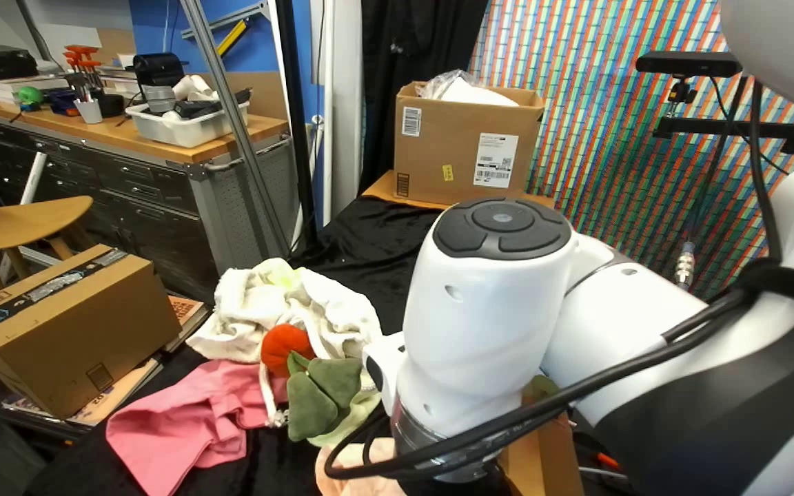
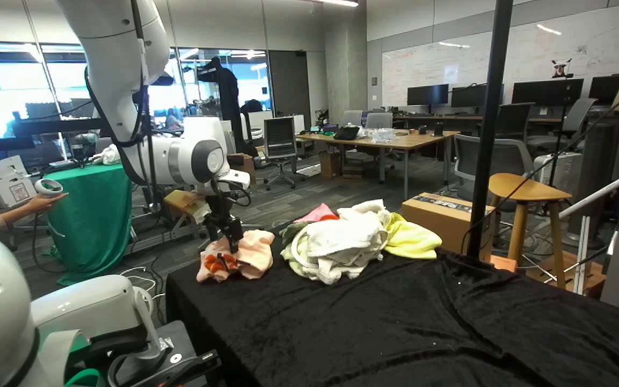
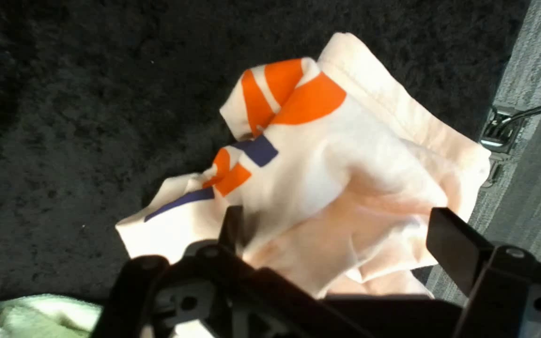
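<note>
Closest in the wrist view is the gripper (image 3: 338, 227), its black fingers (image 3: 458, 246) spread wide with nothing pinched. The peach cloth (image 3: 317, 173) lies crumpled right below on the black sheet (image 3: 87, 117), with no clear long side. Part of it fills the gap; its orange and purple patches (image 3: 262, 151) sit off to one side. I can't tell if the fingers touch it. A white cloth (image 2: 342, 236) lies near.

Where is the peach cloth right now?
In an exterior view, the peach cloth lies left of the white cloth, near the edge of the black-covered table. The wrist view shows the open gripper over it.
</note>
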